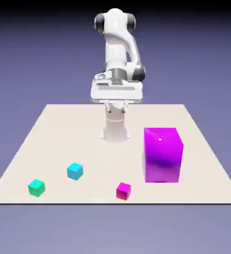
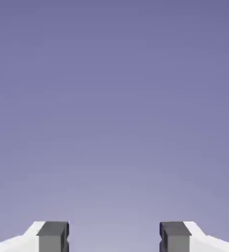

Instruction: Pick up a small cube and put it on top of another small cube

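The small magenta-pink cube [image 1: 123, 191] rests near the table's front edge, a little right of the middle in the exterior view. A small light-blue cube [image 1: 75, 171] and a small teal cube [image 1: 36, 187] lie apart from it toward the exterior view's left. My gripper [image 1: 117, 105] hangs high over the far part of the table, well away from all the cubes. In the hand view the gripper [image 2: 114, 237] is open: its two grey fingertips [image 2: 53, 236] stand wide apart, with only the plain backdrop between them. No cube shows in the hand view.
A large purple-magenta block [image 1: 162, 155] stands on the beige table [image 1: 62, 129] at the exterior view's right, behind and to the right of the pink cube. The robot's white base [image 1: 115, 130] rises at the table's far middle.
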Available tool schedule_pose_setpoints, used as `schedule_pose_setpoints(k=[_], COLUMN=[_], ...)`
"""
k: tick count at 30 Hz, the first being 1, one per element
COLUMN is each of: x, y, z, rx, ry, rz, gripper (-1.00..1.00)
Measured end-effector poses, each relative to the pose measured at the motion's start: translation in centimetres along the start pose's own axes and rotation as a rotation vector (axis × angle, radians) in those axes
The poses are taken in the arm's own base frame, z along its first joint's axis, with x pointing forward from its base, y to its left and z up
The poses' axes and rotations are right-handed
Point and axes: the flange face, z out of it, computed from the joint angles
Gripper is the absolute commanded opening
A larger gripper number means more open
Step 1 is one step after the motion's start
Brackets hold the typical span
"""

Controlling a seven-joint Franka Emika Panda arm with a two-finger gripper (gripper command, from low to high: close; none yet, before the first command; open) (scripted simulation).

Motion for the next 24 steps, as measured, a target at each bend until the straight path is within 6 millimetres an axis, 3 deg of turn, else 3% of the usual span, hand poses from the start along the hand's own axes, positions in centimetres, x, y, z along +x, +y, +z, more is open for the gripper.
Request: schedule_pose_setpoints(k=[6,14,24], x=[-2.5,-7.4,-12.9], y=[0.3,2.0,5.8], z=[6.4,14.3,21.7], rx=[-0.064,-0.211,-0.404], ry=[-0.112,-0.182,-0.116], rz=[0.152,0.295,0.376], gripper=[0.0,0.0,0.0])
